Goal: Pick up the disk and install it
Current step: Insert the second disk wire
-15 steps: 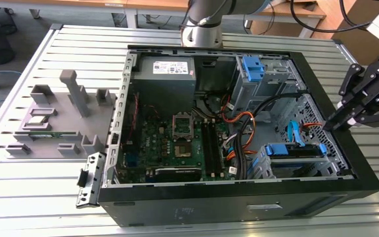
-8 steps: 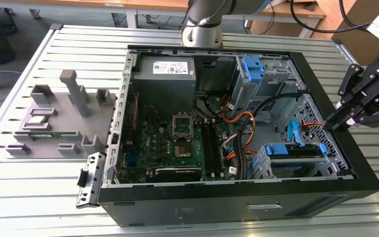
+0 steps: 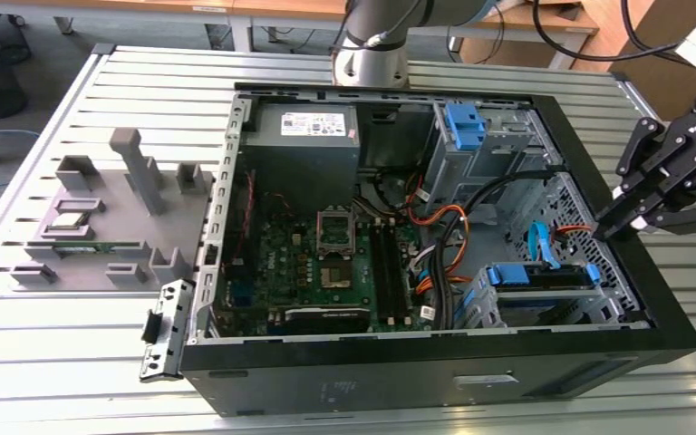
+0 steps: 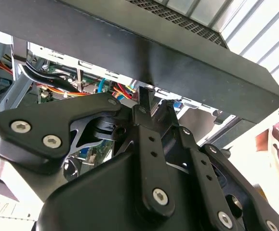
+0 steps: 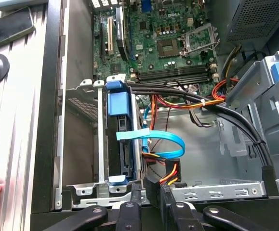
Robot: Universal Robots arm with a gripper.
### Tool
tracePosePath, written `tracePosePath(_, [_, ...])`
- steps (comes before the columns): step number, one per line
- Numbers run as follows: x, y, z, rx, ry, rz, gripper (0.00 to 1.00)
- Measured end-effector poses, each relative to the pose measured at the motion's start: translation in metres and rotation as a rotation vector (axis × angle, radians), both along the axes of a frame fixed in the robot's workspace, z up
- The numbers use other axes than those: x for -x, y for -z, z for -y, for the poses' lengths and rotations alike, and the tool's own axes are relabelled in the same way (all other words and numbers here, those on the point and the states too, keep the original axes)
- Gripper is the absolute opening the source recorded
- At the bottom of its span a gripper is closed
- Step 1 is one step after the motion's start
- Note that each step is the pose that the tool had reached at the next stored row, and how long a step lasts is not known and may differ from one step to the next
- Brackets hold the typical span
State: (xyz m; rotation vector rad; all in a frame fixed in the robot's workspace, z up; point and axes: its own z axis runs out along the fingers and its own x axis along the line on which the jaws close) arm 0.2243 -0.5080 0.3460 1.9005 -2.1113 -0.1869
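The exterior view looks down from high up and a little to one side. It takes in the whole open computer case [image 3: 445, 227] lying on a slatted metal table [image 3: 106, 82], with the arm's base at the far side. The first wrist view sits close above the case and looks down into it, past the gripper's fingers [image 5: 135, 195] at its edge. The second wrist view is very close too, but it looks down along the gripper's black links [image 4: 149, 159] at the case's black wall [image 4: 144, 43]. Both the exterior view and the first wrist view see the green board [image 3: 336, 245] [image 5: 163, 43] and the blue-railed drive cage [image 3: 539, 281] [image 5: 120, 139].
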Motion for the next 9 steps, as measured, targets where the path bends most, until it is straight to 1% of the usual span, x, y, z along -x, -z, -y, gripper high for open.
tracePosePath(1, [-0.0001, 0.0004, 0.0, -0.0002, 0.0, -0.0029, 0.3])
tracePosePath(2, [-0.0002, 0.0008, 0.0, -0.0001, 0.0, -0.0079, 0.3])
tracePosePath(4, [-0.0012, 0.0012, 0.0, 0.0, 0.0, -0.0252, 0.3])
tracePosePath(5, [-0.0017, 0.0013, -0.0001, 0.0, 0.0, -0.0318, 0.3])
tracePosePath(9, [-0.0017, 0.0013, -0.0001, 0.0, 0.0, -0.0326, 0.3])
